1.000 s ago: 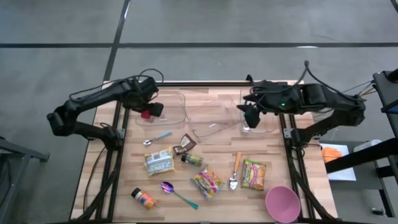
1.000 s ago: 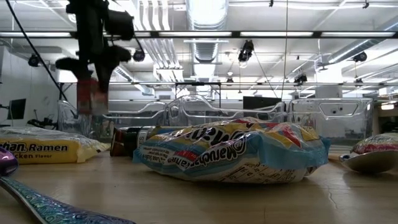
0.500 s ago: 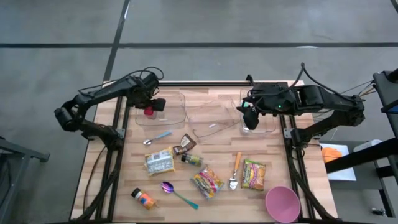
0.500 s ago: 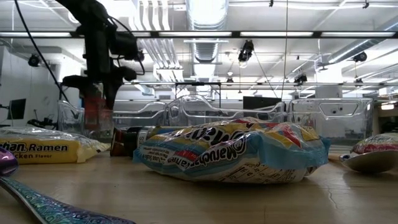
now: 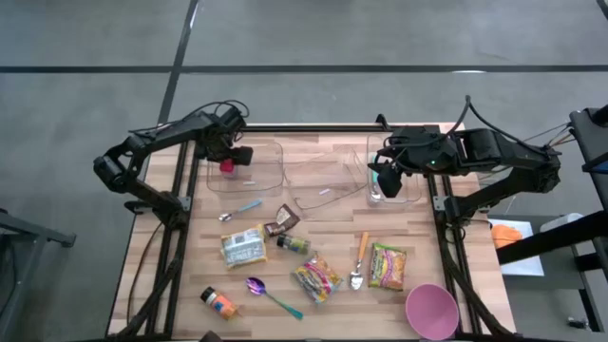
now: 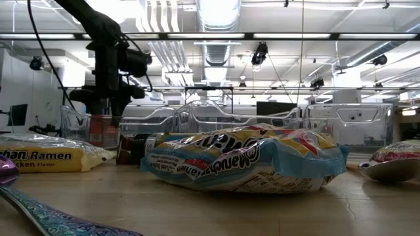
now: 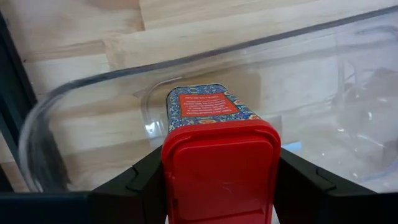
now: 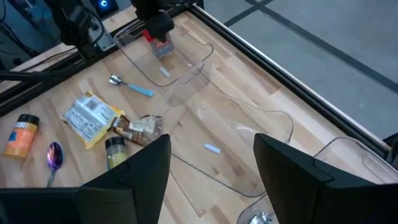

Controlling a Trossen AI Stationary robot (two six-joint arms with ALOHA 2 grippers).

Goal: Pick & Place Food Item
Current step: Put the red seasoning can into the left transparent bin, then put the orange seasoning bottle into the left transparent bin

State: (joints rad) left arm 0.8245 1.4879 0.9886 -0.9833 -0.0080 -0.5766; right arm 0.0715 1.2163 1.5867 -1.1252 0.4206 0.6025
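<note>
Wooden tabletop, far-left corner: the left gripper has come down, jaws clenched on the red-lidded spice tin, now low inside the clear bin. Release looks imminent. Right gripper waits spread wide, far right.

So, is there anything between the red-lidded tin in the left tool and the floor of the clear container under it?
Nothing visible. The left tool holds the tin inside the clear container, and the container floor below it looks bare.
</note>
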